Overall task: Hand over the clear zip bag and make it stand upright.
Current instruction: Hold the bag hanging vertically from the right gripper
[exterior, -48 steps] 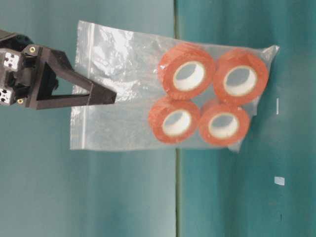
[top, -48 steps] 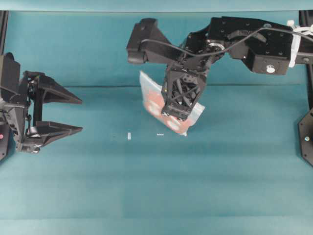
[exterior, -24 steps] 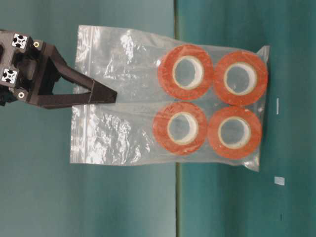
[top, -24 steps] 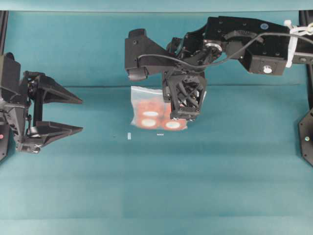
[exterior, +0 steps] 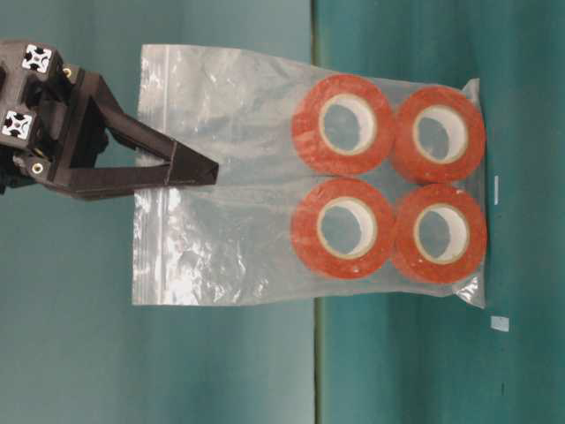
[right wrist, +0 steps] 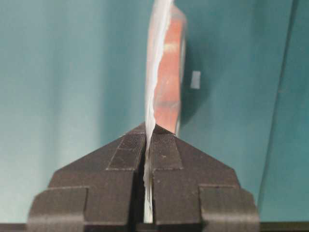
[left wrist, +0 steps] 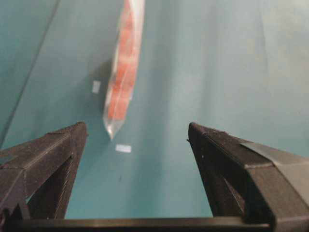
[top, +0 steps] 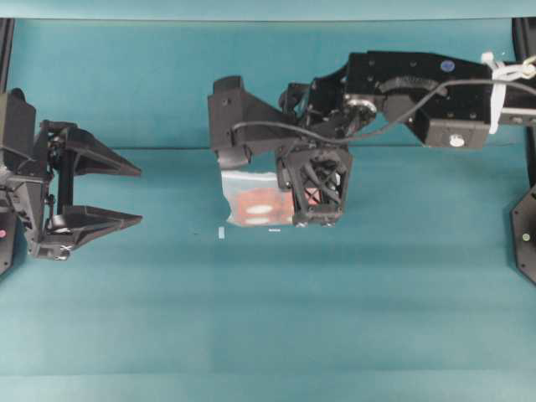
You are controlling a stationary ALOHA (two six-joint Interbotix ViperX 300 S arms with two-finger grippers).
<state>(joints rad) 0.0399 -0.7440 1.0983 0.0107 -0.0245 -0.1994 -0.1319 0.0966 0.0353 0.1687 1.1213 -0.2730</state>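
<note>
Overhead: right gripper (top: 316,219), clenched on the clear zip bag (top: 251,197), over mid-worktop (top: 268,318); left gripper (top: 105,191) at far left, released, jaws wide, well apart from bag. Small white markers (top: 221,233) lie just near of the bag.
Table-level: bag (exterior: 229,177) pinched at zip end, four orange-red tape rolls (exterior: 342,124) at opposite end.
Left wrist: bag (left wrist: 123,72) edge-on ahead.
Right wrist: bag (right wrist: 157,82) clamped between the jaws.

One camera looks straight down on the desk (top: 268,318); one sits near desk level, rolled sideways; each wrist camera looks past its claw. All share the clear zip bag (exterior: 247,177).
</note>
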